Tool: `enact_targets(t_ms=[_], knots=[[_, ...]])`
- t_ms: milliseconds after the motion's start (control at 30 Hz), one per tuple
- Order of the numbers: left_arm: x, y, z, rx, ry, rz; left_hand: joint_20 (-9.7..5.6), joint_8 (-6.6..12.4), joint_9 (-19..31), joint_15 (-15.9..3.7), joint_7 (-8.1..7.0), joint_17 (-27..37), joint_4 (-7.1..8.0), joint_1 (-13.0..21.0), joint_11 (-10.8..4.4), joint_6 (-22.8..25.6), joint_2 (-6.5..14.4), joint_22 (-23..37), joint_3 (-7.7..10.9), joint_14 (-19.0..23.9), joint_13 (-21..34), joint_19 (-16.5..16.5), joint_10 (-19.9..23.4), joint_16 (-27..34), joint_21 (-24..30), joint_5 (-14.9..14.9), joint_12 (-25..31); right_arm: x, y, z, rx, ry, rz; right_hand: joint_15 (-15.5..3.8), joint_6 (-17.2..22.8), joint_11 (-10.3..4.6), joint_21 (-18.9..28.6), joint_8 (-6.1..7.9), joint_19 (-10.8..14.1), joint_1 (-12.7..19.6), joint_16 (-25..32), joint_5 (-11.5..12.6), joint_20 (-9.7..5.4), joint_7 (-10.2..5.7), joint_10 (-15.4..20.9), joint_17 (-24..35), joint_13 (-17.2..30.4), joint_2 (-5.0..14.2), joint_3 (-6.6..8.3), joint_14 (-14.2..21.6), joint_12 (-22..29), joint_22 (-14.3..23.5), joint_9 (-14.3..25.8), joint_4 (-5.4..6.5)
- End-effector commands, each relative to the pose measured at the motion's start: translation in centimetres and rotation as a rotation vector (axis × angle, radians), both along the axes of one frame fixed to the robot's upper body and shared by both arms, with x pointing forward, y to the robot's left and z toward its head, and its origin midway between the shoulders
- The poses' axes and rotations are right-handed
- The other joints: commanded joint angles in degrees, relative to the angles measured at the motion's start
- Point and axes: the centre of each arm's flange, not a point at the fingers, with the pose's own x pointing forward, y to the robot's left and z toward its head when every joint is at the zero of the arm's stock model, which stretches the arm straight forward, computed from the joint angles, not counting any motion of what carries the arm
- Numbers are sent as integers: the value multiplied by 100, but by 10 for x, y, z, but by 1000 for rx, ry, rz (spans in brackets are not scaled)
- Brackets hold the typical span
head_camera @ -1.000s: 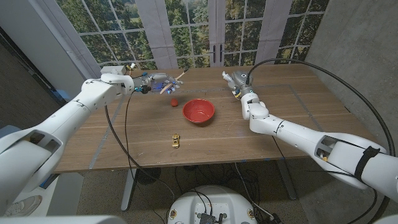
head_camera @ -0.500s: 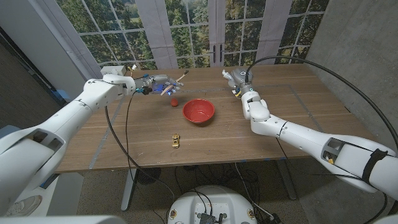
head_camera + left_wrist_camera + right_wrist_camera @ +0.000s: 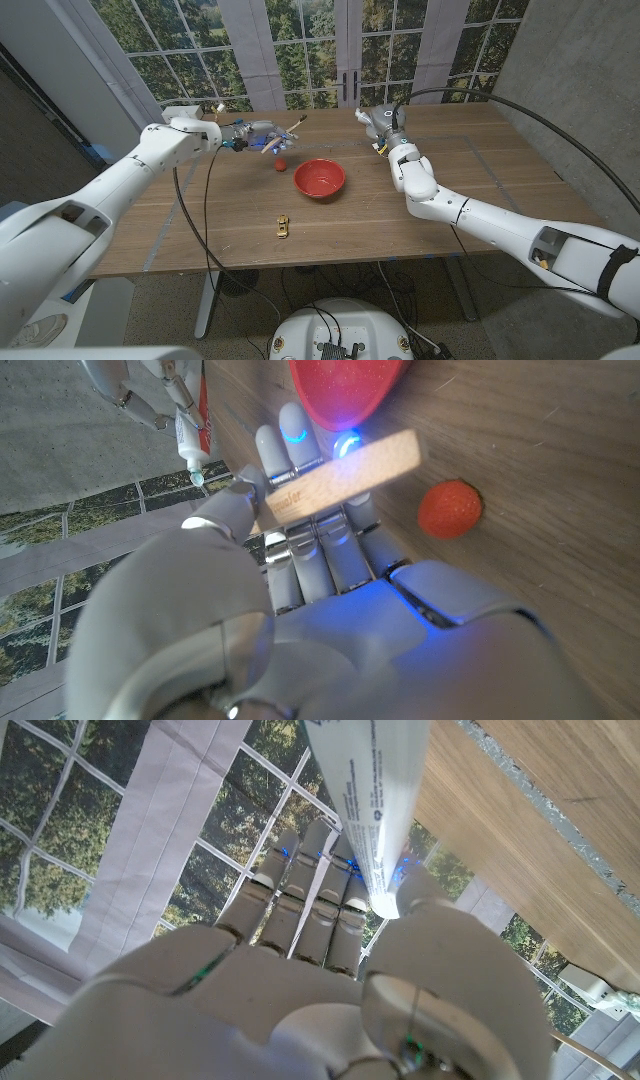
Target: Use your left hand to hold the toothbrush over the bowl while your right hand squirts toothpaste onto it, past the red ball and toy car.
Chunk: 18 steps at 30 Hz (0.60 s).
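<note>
Both hands have drifted only slightly over the last second: the left hand has edged a little toward the bowl, and the right hand has pulled back a touch toward the far edge of the bench.

From the left hand outward: its fingers and thumb pinch the wooden toothbrush by the handle, the brush end angled up and away toward the windows. Just beyond and below that hand lies the red ball; farther on sits the red bowl, so the brush is not yet over it. The yellow toy car lies well nearer the robot than either hand.

The right hand grips the white toothpaste tube near its flat crimped end, fingers curled around it; it hovers beyond the bowl on its own side.

The brush looks light and stiff, so a handle pinch should serve, though it may pivot under pressure. The tube looks soft; squeezing mid-body, nozzle down, seems best.
</note>
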Motion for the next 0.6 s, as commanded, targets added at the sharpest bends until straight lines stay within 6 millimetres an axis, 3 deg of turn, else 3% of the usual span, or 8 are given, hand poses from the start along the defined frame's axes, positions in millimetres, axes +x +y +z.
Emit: enact_targets(t_ms=[33, 600], knots=[[4, -10, 4, 26, 2, -21, -832, -8, 16, -741, 339, 20, 668, 28, -533, 412, 82, 3, 696, 758, 3, 37, 562, -52, 3, -7, 35, -15, 6, 7, -77, -20, -28, -811, 33, -48, 26, 40, 16, -43, -15, 24, -45, -7, 28, 30, 25, 22, 24, 73, 51, 18, 9, 24], [7, -25, 6, 56, 12, -53, -832, -15, 18, -741, 353, 42, 662, 40, -503, 411, 81, -2, 689, 783, -16, 33, 565, -86, 5, -9, 40, -24, 20, 2, -185, -9, -61, -836, 59, -67, 40, 48, 16, -33, -34, 26, -69, -22, 42, 48, 91, 35, 35, 102, 76, 17, 11, 19]])
